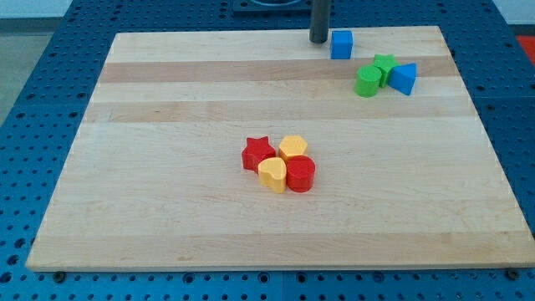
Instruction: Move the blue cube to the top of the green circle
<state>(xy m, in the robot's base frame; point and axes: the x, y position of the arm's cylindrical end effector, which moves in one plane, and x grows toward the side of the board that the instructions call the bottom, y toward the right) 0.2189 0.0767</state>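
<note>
The blue cube sits near the view's top edge of the wooden board, right of centre. The green circle lies lower and to the right of it, touching a green star and close to a blue triangular block. My tip stands just left of the blue cube, very close to it or touching its left side. The cube is apart from the green circle, above and left of it.
A cluster sits near the board's middle: a red star, a yellow hexagon, a yellow heart and a red cylinder. The wooden board lies on a blue perforated table.
</note>
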